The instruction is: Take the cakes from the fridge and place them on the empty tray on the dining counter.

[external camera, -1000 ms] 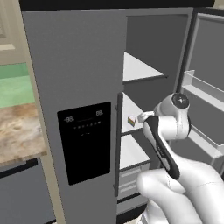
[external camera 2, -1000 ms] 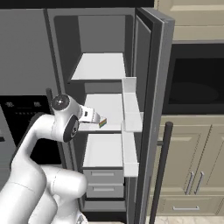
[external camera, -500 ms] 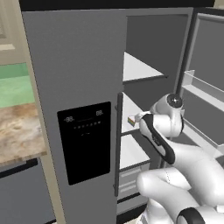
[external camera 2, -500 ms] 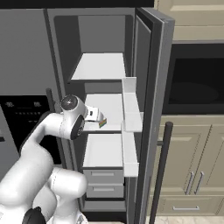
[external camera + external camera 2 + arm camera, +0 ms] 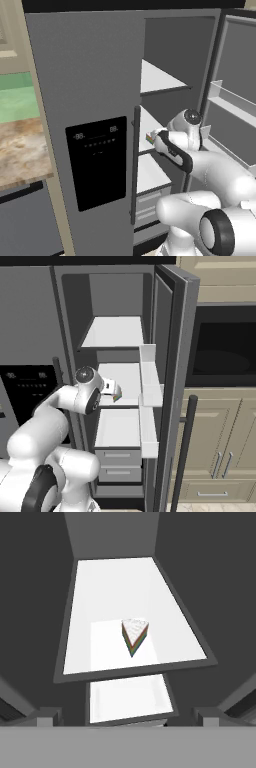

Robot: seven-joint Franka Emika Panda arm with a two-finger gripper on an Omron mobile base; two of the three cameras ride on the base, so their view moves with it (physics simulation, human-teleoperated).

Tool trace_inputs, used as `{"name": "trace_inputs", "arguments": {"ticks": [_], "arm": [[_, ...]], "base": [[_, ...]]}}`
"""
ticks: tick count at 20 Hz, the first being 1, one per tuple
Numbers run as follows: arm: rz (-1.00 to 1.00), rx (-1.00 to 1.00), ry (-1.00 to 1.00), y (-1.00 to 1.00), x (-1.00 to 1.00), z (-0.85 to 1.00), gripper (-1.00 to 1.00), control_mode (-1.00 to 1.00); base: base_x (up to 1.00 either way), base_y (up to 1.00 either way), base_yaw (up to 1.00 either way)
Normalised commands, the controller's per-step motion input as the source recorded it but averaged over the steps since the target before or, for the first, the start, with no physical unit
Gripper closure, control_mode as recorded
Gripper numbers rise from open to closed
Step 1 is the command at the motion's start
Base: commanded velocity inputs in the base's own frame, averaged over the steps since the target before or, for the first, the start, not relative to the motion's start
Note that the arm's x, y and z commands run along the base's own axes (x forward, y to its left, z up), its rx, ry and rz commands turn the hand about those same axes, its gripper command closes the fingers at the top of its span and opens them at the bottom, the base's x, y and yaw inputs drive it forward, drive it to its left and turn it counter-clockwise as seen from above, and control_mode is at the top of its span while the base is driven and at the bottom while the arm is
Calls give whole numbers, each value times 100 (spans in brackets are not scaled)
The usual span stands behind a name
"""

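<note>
Spread wide and empty, the end effector (image 5: 125, 724) faces a layered cake slice (image 5: 134, 635) straight ahead on the fridge shelf (image 5: 100, 602), likely soft and crumbly, best pinched gently across its flat sides.

cake slice (image 5: 149, 136): mostly hidden behind arm | fridge (image 5: 90, 90): top, bottom cut off | second slice: unseen

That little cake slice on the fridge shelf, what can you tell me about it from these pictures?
The cake slice is a small wedge with a white top and thin coloured layers down its sides, greenish and reddish-brown among them. It sits flat on the white middle shelf of the open fridge, near the shelf's front edge, with its pointed tip aimed at the hand camera. Only the shelf touches it. The gripper is apart from it with its jaws wide open.
</note>
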Motion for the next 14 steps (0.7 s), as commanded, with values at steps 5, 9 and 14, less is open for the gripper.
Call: {"name": "trace_inputs", "arguments": {"ticks": [5,9,14], "arm": [[0,0,0,0,36,-20,-100,-100],[1,0,0,0,32,-19,-100,-100],[0,0,0,0,32,-25,-100,-100]], "base": [[0,0,0],[0,0,0],[0,0,0]]}}
